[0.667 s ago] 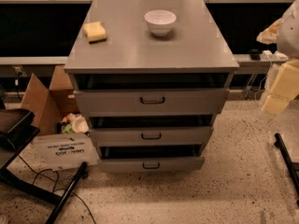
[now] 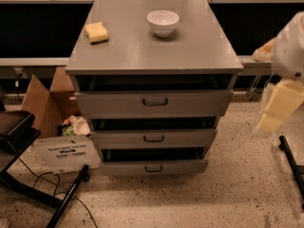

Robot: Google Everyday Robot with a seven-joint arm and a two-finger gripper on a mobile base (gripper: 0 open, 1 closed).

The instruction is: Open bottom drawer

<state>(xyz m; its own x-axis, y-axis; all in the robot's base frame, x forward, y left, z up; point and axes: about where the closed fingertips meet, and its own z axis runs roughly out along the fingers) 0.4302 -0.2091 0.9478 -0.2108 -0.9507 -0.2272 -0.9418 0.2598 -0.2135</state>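
The bottom drawer (image 2: 153, 167) is the lowest one in the grey cabinet (image 2: 152, 51), and the gripper (image 2: 278, 108) hangs off to the right of the cabinet, fully open.

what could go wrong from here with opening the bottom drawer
1. The gripper hangs right of the cabinet, level with the upper drawers and far from the bottom drawer. Its small handle sits just below the middle drawer's handle, which looks alike, so a wrong grab seems possible.
2. A black bar lies on the floor by the bottom drawer's left corner; the drawer or base might catch it.
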